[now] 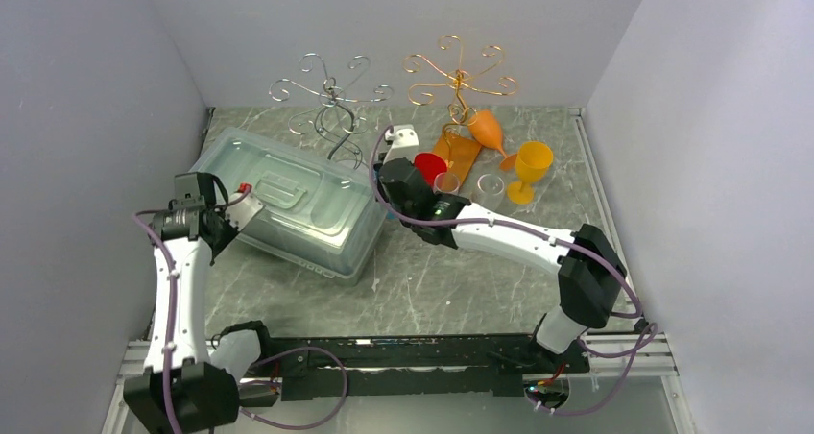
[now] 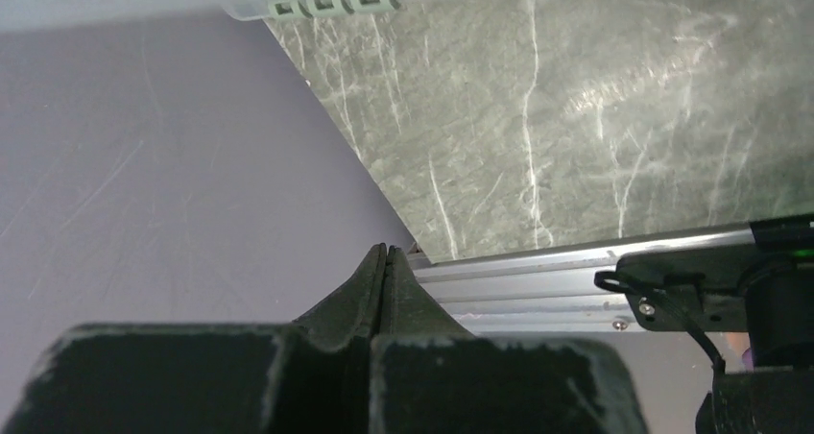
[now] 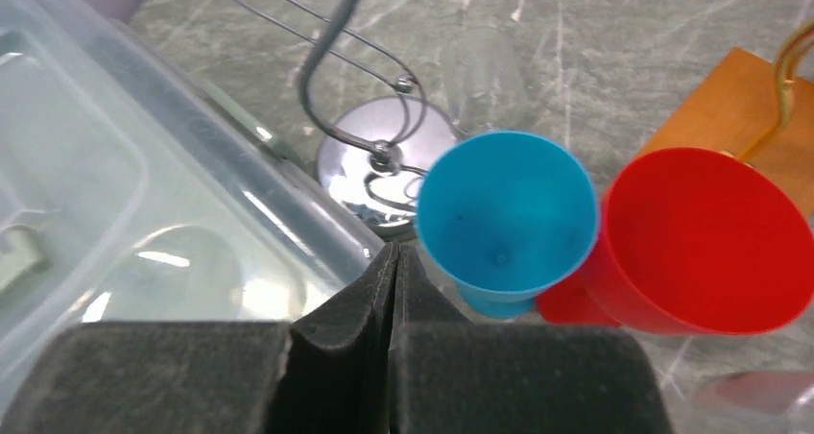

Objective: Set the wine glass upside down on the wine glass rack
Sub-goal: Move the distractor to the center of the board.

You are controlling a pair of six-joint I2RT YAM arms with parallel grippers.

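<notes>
The right gripper, pinched shut and holding nothing, is the nearer one: the blue wine glass stands mouth-up just beside its tips at two o'clock, the silver rack at twelve, and the left gripper, also shut and empty, is well apart.

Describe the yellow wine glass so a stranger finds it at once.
Start at the gold wire rack at the back right of the table. The yellow wine glass stands in front of it, farthest right. It stands upright on its foot, while the orange glass beside it tilts.
</notes>
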